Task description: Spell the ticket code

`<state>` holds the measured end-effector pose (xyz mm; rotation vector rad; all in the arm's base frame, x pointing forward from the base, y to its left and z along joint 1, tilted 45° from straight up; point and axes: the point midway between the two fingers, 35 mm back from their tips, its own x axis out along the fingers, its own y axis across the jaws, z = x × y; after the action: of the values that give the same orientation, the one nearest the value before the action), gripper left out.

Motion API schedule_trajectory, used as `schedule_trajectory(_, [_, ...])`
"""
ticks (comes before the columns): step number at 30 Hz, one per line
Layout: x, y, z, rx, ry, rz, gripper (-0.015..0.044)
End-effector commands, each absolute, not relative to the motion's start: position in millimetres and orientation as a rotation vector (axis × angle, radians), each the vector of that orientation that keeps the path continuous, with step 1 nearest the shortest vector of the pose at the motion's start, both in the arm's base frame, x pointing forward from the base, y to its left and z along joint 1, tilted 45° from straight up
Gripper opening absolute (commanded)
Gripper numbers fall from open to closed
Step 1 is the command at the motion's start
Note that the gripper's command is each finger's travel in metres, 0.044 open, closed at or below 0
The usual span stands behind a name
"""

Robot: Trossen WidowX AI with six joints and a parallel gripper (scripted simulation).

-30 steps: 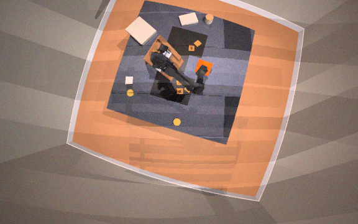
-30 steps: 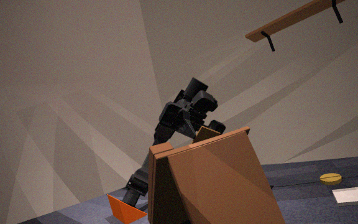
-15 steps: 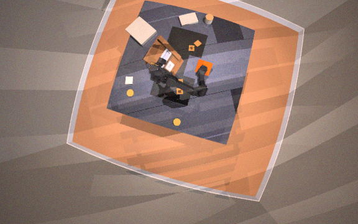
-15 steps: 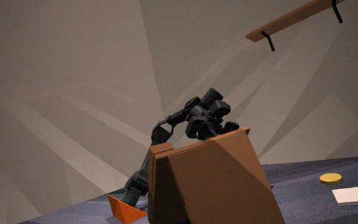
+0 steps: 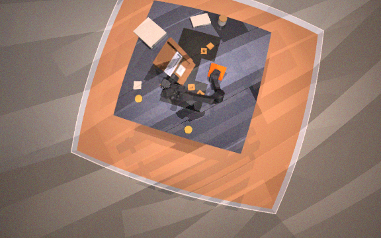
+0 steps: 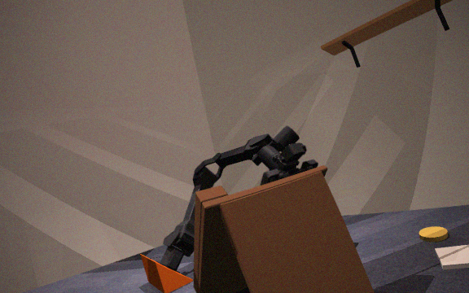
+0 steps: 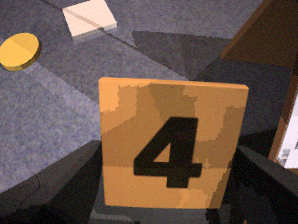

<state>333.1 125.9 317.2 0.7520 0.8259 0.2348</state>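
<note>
My gripper point(image 7: 168, 153) is shut on an orange tile marked 4 point(image 7: 212, 130); the tile stands upright in the wrist view, its face to the camera. In the top view the gripper is beside the lower left edge of the brown board point(image 5: 164, 57) point(image 6: 291, 232). The board carries a pale strip and a small white card point(image 5: 180, 70); their print is unreadable here, and I cannot make out the rail clearly. The exterior view shows only the board's back, which hides the gripper's fingers. Two loose tiles point(image 5: 204, 51) point(image 5: 210, 45) lie behind the board's right side; others point(image 5: 191, 86) point(image 5: 200, 92) lie by the arm, partly covered.
A white square block point(image 5: 137, 85) point(image 6: 459, 257) point(image 7: 90, 19) and a yellow disc point(image 5: 138, 98) point(image 6: 433, 233) point(image 7: 20, 51) lie left of the gripper. Another yellow disc point(image 5: 188, 129) is near the front edge. White boxes point(image 5: 150, 32) point(image 5: 200, 20) and a jar point(image 5: 222, 21) stand at the back.
</note>
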Motion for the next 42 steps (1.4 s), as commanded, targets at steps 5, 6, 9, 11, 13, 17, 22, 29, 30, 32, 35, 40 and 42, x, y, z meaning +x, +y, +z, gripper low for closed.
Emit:
schedule_trajectory(5, [347.2,138.7,310.2,0.775,0.817,0.232,0.0000])
schedule_trajectory(6, [352.1,142.2,306.0,0.775,0.817,0.232,0.0000])
schedule_trajectory(9, [362.4,150.0,296.5,0.776,0.816,0.233,0.0000])
schedule_trajectory(11, [363.1,150.6,295.9,0.776,0.816,0.233,0.0000])
schedule_trajectory(13, [363.1,150.6,295.9,0.776,0.816,0.233,0.0000])
schedule_trajectory(17, [362.4,150.5,298.0,0.776,0.816,0.233,0.0000])
schedule_trajectory(22, [362.2,150.2,297.7,0.776,0.816,0.233,0.0000])
schedule_trajectory(29, [360.8,148.0,295.6,0.776,0.816,0.233,0.0000])
schedule_trajectory(30, [360.7,147.6,295.3,0.776,0.816,0.233,0.0000])
schedule_trajectory(32, [360.4,147.0,294.6,0.776,0.816,0.233,0.0000])
schedule_trajectory(35, [360.1,146.0,293.5,0.776,0.816,0.232,0.0000])
schedule_trajectory(40, [359.5,144.5,291.5,0.776,0.816,0.232,0.0000])
schedule_trajectory(42, [359.3,143.9,290.7,0.776,0.816,0.232,0.0000])
